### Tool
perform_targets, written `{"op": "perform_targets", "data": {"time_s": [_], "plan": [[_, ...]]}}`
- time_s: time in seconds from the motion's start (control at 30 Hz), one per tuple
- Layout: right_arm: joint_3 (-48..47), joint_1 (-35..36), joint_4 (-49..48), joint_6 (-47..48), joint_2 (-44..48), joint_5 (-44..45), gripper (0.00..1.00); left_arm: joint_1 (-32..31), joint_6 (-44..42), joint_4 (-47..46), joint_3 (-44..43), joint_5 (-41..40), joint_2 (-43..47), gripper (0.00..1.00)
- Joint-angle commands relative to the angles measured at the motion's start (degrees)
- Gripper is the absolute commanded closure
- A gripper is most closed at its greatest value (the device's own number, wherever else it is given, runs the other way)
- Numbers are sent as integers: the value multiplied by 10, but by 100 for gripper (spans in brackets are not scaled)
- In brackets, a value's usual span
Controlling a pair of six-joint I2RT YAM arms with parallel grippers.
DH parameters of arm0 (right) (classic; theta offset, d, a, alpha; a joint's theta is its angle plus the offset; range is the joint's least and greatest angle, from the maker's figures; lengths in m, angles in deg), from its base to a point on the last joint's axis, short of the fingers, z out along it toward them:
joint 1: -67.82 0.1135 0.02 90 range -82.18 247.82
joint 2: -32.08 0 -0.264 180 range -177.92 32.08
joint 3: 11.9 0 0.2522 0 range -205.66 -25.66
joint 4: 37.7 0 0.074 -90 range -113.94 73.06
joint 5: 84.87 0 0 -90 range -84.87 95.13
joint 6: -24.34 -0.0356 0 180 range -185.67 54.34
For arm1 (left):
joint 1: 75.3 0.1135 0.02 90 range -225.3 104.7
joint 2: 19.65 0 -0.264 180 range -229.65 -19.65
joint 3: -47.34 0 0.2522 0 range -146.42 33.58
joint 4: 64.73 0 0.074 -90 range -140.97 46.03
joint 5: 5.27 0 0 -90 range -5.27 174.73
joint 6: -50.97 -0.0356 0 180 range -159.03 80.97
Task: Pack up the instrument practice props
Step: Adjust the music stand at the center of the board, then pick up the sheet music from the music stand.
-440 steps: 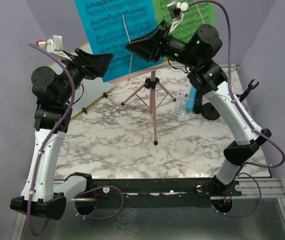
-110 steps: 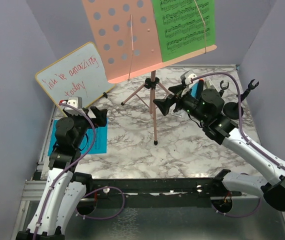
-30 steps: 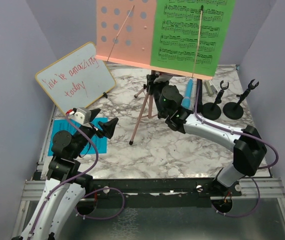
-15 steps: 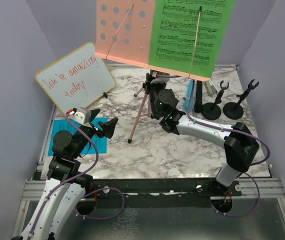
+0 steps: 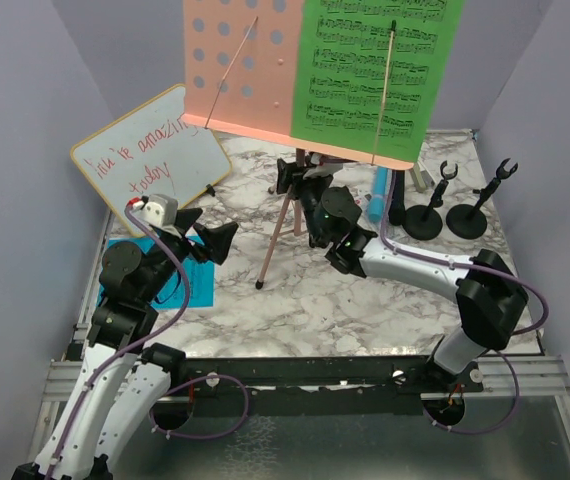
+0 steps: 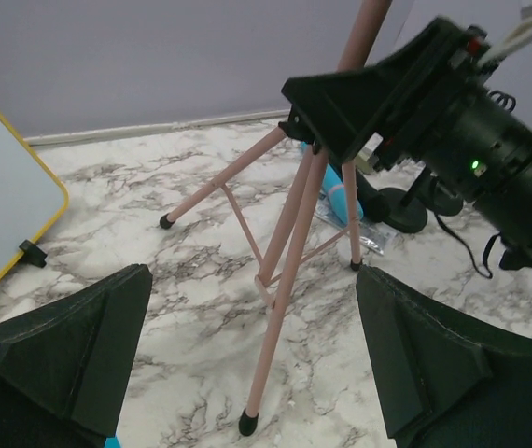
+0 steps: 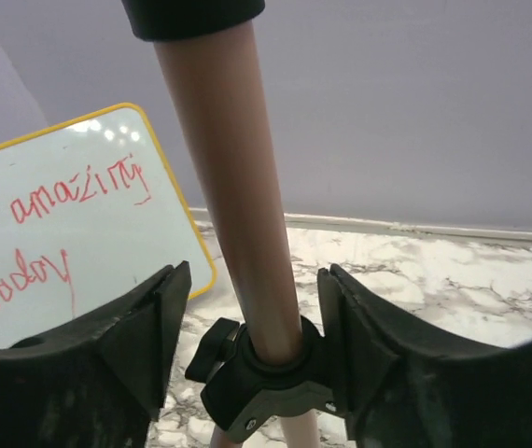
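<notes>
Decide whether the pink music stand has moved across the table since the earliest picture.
Yes. The pink music stand has shifted left: its near foot sits closer to the whiteboard.

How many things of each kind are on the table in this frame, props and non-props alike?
Music stand: 1
Music sheets: 2 (green sheet, blue sheet)
Microphones: 2 (blue microphone, black microphone)
Mic holders: 2
Whiteboard: 1
Silver cylinder: 1
Clear plastic packet: 1
Total: 10
</notes>
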Motion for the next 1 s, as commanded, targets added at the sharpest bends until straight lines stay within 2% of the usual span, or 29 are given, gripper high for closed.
{"op": "perform_targets", "data": {"time_s": [0.0, 0.13, 0.3, 0.43, 0.5, 0.7, 0.97], "plan": [[53, 4, 125, -40, 3, -46, 31, -2, 44, 54, -89, -2, -35, 1], [82, 4, 138, -44, 34, -83, 21, -3, 68, 70, -141, 4, -61, 1], [129, 3, 134, -44, 95, -131, 12, -3, 89, 66, -200, 23, -89, 1], [172, 2, 114, -41, 135, -157, 8, -2, 113, 66, -245, 47, -122, 1], [194, 1, 95, -41, 148, -166, 3, -2, 123, 63, -262, 55, -137, 1], [236, -21, 83, -69, 163, -180, 2, -3, 153, 41, -306, 86, -171, 4], [277, -128, 141, -122, 252, -224, 2, -3, 191, 9, -376, 110, -228, 8]]}}
